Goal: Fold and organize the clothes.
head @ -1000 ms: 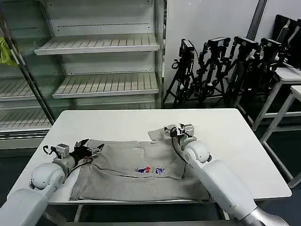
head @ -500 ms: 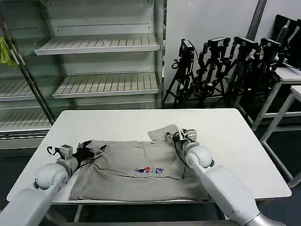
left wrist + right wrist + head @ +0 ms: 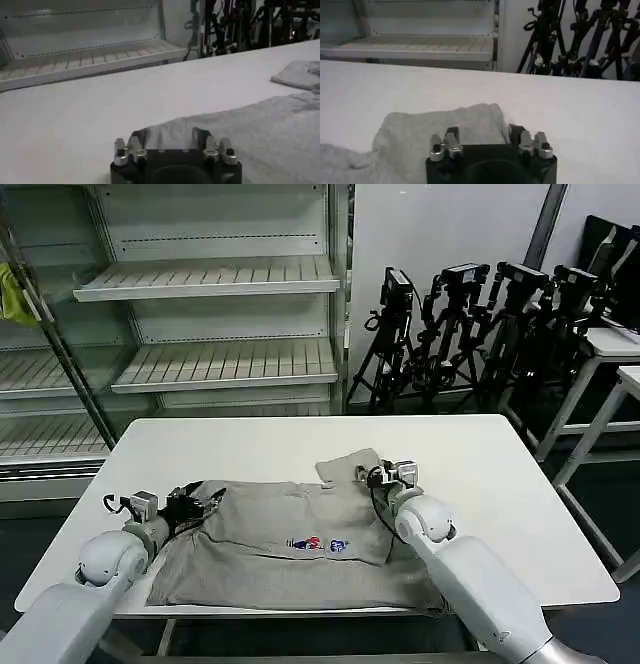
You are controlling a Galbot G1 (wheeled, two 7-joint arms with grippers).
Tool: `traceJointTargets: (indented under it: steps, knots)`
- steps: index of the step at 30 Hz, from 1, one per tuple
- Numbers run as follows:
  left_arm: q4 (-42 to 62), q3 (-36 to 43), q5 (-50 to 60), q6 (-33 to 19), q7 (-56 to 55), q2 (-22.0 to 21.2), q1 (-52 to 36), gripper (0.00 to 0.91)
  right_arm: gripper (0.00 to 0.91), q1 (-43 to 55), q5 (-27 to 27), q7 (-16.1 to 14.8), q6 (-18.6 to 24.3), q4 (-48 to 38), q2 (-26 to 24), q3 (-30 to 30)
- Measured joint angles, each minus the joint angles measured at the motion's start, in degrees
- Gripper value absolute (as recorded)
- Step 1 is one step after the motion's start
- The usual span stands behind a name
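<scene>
A light grey short-sleeved shirt [image 3: 280,529] with a small multicoloured chest print [image 3: 318,544] lies flat on the white table [image 3: 250,446], near its front edge. My left gripper [image 3: 203,503] rests low at the shirt's left edge. In the left wrist view the gripper [image 3: 169,136] is open, and the shirt's edge [image 3: 172,131] lies between its spread fingers. My right gripper [image 3: 370,475] sits at the right sleeve [image 3: 345,467], which is turned up toward the back. It [image 3: 483,134] is open too, with the sleeve cloth [image 3: 420,135] running between the fingers.
Open white shelving [image 3: 215,279] stands behind the table. Black camera tripods [image 3: 480,314] are at the back right, and other white tables [image 3: 620,349] at the far right. Bare tabletop stretches behind the shirt and to its right.
My left gripper has moved lower at the shirt's left edge. My right gripper has shifted a little to the right and nearer at the sleeve. The shirt has hardly moved.
</scene>
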Motion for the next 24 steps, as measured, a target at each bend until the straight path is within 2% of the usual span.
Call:
traceJointTargets:
  steps: [1,3,4,8,11,13,24]
  knots:
    - [-0.1,0.0,0.0,0.0,0.0,0.0,0.0,0.343,0.03,-0.1,0.0,0.0,0.0,0.1,-0.1,0.0]
    - [-0.2,0.0,0.0,0.0,0.0,0.1,0.1,0.312,0.0,-0.3,-0.2,-0.2,0.2,0.3,-0.3,0.1]
    - [-0.3,-0.1,0.1,0.0,0.0,0.1,0.2,0.312,0.0,-0.4,-0.3,-0.2,0.2,0.4,-0.4,0.1]
    - [-0.6,-0.3,0.1,0.1,-0.1,0.1,0.5,0.181,0.0,-0.8,-0.5,-0.3,0.6,0.8,-0.7,0.1]
    - [-0.9,-0.6,0.2,0.2,-0.2,0.2,0.8,0.171,0.0,-1.1,-0.8,-0.5,0.9,1.0,-0.9,0.1]
    - [-1.2,-0.8,0.2,0.2,-0.3,0.2,1.1,0.091,0.0,-1.1,-1.0,-0.5,1.1,1.1,-0.9,0.2]
    - [-3.2,-2.4,0.0,-0.4,-0.7,0.4,2.3,0.06,0.0,-1.2,-2.0,-1.3,3.1,1.7,-0.7,1.0]
